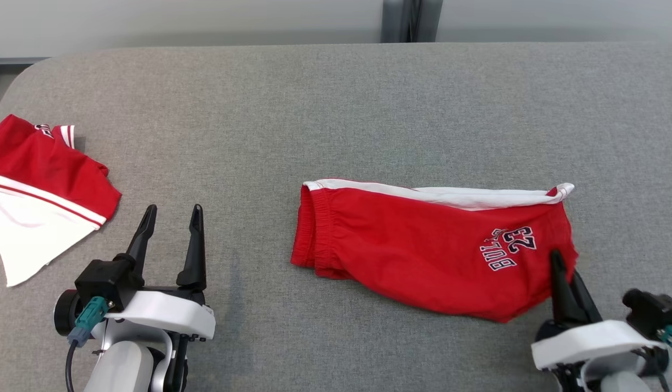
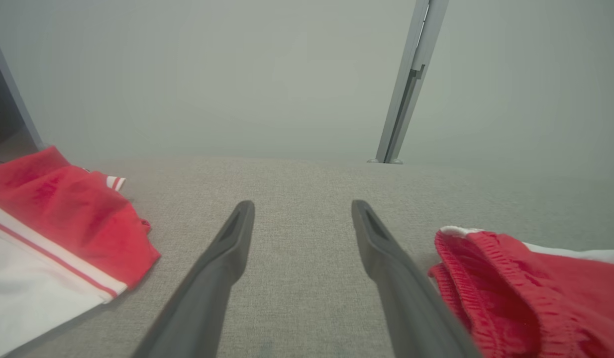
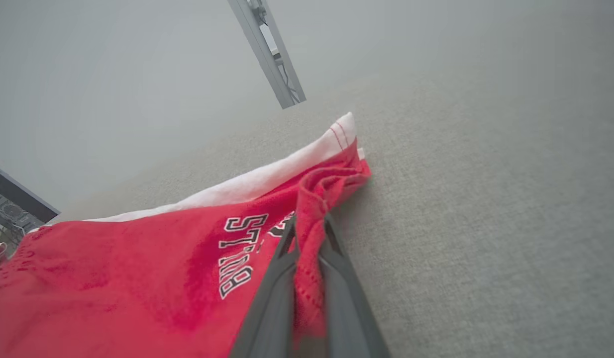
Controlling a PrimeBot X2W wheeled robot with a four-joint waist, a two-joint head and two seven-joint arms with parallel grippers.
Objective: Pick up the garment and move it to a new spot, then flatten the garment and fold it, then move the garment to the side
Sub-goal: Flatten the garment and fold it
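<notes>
The garment (image 1: 423, 250) is a pair of red shorts with a white side stripe and "BULLS 23" lettering, lying folded lengthwise across the middle-right of the grey table. My right gripper (image 1: 559, 261) is shut on the hem at the shorts' right end; in the right wrist view the red hem (image 3: 309, 258) is pinched between the two dark fingers. My left gripper (image 1: 172, 215) stands open over bare table, left of the waistband end (image 2: 466, 278), touching nothing.
A second red and white garment (image 1: 36, 190) lies crumpled at the table's left edge, also seen as the red and white cloth (image 2: 53, 223) in the left wrist view. The grey padded table (image 1: 336, 109) ends against a pale wall with a metal post (image 1: 409, 19) behind.
</notes>
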